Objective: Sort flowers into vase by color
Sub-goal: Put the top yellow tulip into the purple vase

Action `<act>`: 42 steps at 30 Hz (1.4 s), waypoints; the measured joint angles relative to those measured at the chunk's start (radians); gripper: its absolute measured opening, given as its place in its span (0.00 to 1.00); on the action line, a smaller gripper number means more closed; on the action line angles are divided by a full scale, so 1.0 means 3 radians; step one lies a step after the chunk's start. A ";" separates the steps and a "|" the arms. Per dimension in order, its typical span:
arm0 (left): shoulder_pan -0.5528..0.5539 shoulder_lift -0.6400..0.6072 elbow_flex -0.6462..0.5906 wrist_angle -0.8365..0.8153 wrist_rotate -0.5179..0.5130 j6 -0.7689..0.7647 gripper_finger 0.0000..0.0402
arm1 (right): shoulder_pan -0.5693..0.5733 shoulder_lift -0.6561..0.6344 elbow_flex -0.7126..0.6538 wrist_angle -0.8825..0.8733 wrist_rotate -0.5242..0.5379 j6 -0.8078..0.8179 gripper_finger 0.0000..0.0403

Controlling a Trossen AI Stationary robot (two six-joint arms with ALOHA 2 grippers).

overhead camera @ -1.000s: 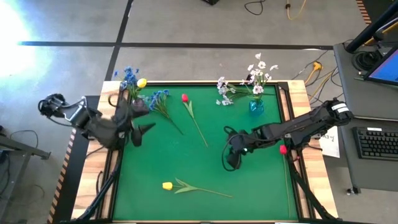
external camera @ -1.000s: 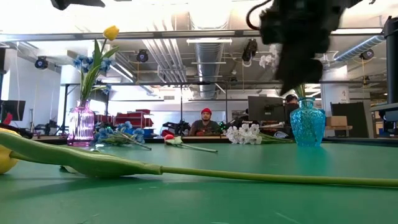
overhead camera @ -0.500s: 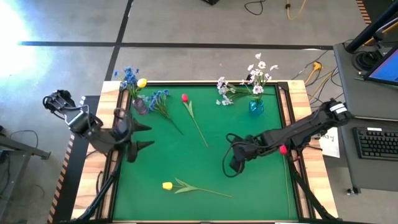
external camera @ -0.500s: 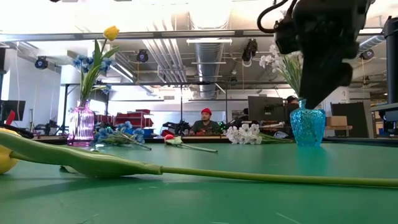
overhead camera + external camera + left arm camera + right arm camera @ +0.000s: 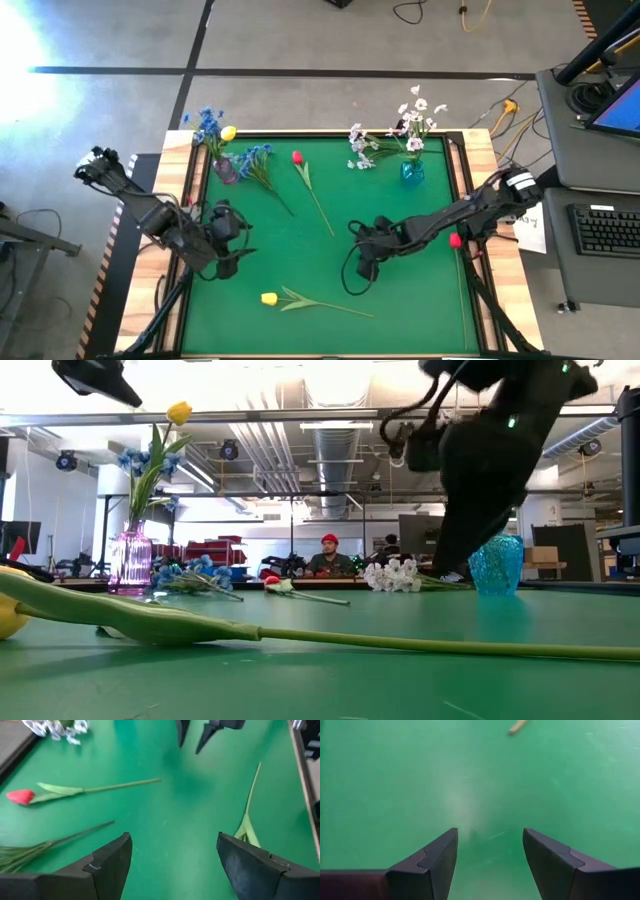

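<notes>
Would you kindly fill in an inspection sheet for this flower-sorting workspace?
Surface: green mat, wood-edged.
Job's things: yellow tulip and red tulip lying loose; blue cluster beside purple glass vase; white sprays in blue glass vase.
Clutter: nothing seen.
Grippers: left gripper open, empty; right gripper open, empty, above the mat.
Cables: yellow cable on floor.
Surroundings: keyboard; seated person.

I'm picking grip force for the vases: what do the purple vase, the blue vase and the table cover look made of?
Purple vase: apparently clear tinted glass or hard plastic; light passes through its ribbed, glossy body. Blue vase: likewise translucent, with a faceted, shiny surface. Table cover: matte green mat, perhaps felt or rubber; it shows almost no glare.
</notes>
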 joint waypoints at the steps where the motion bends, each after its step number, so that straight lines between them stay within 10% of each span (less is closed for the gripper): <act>1: 0.0000 0.0038 -0.0002 0.0000 0.0023 0.0000 0.69 | -0.0004 0.0056 0.0007 -0.0004 0.0060 -0.0002 0.54; 42: -0.0005 0.0459 -0.1092 0.0655 0.0027 -0.0292 0.69 | -0.1334 0.1579 0.1606 0.0900 0.0284 -0.1194 0.54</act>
